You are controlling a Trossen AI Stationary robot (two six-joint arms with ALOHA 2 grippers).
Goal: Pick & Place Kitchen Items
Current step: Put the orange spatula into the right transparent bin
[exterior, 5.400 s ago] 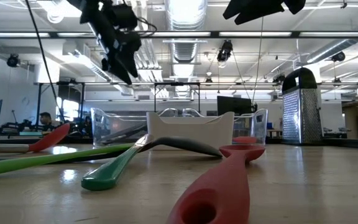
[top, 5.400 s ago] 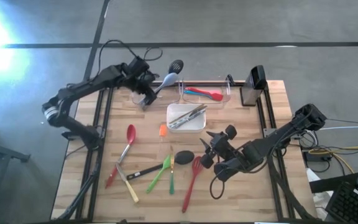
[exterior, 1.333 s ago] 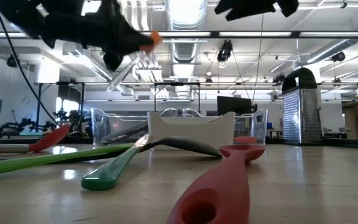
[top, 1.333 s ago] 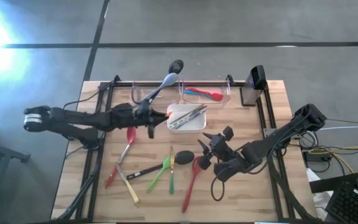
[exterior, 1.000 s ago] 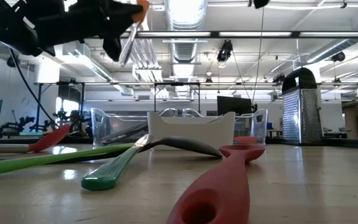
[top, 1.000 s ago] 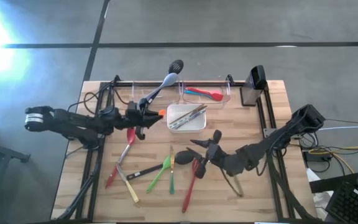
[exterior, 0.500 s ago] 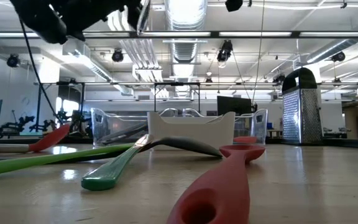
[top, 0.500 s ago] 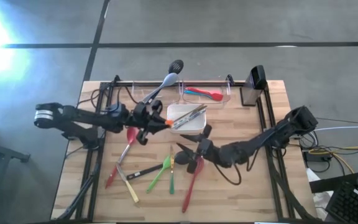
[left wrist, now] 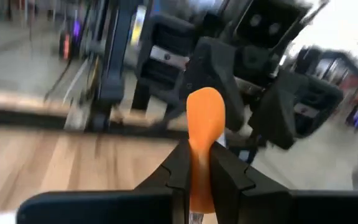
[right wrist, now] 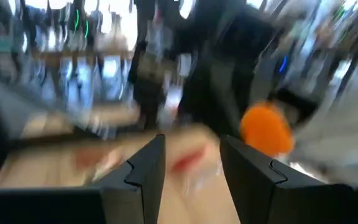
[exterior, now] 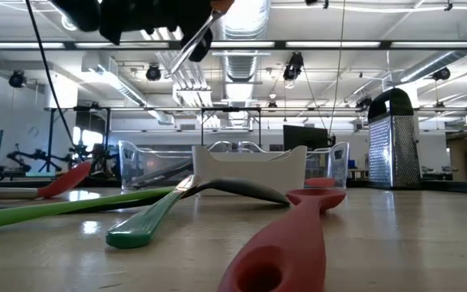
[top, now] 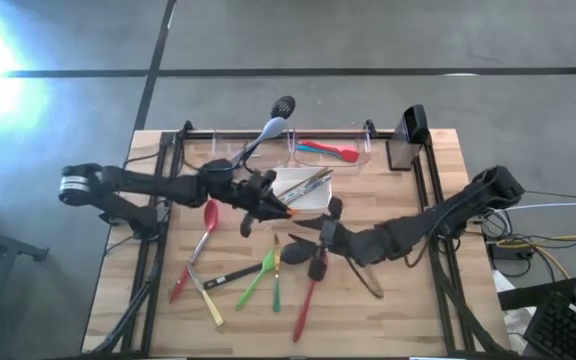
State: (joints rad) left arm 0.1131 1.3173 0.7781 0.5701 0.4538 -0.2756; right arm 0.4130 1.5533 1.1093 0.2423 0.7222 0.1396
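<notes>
Our left gripper [top: 271,207] was clamped on the orange-tipped utensil [left wrist: 204,118], held in the air just beside the white dish [top: 308,196]. Our right gripper [top: 308,243], jaws apart and empty, sat near it over the red spatula [top: 306,300]. We counted two green utensils [top: 260,276] beside that, and two clear bins [top: 330,147] beyond the dish.

A robotics lab in an open industrial hall. The wooden bench [top: 388,310] stands on a bare grey concrete floor [top: 298,35] with dark seam lines. Beyond it, exposed ceiling ducts [exterior: 237,61], long strip lights [exterior: 379,45], black metal frames [exterior: 75,134] and a monitor [exterior: 305,136] fill the far room.
</notes>
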